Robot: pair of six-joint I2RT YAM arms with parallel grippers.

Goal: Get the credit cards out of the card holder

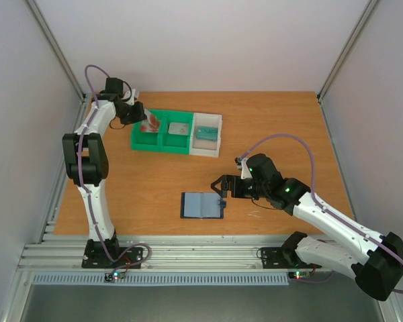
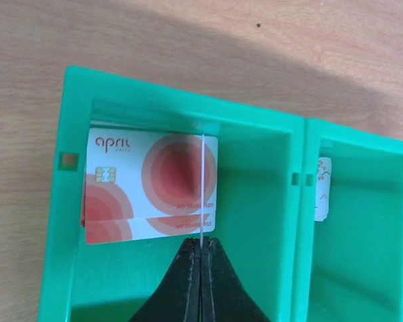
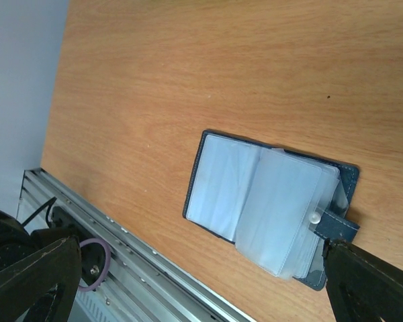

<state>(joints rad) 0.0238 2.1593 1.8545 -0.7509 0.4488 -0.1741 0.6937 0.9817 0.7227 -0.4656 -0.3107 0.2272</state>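
The card holder (image 1: 201,204) lies open on the table, its clear blue-grey pockets (image 3: 255,201) facing up and its snap tab (image 3: 336,225) at one side. My right gripper (image 1: 221,192) hovers open at the holder's tab side, one finger (image 3: 369,288) next to the tab, nothing held. My left gripper (image 2: 203,243) is shut on a credit card (image 2: 204,188), held edge-on over the left compartment of the green tray (image 2: 181,104). Two credit cards (image 2: 134,181), white with red rings, lie stacked in that compartment. In the top view the left gripper (image 1: 148,124) is over the tray (image 1: 161,143).
The tray's middle compartment holds another small card (image 2: 322,188). A white end compartment (image 1: 207,134) holds a teal item. An aluminium rail (image 3: 154,261) runs along the table's near edge. Walls enclose the table on three sides.
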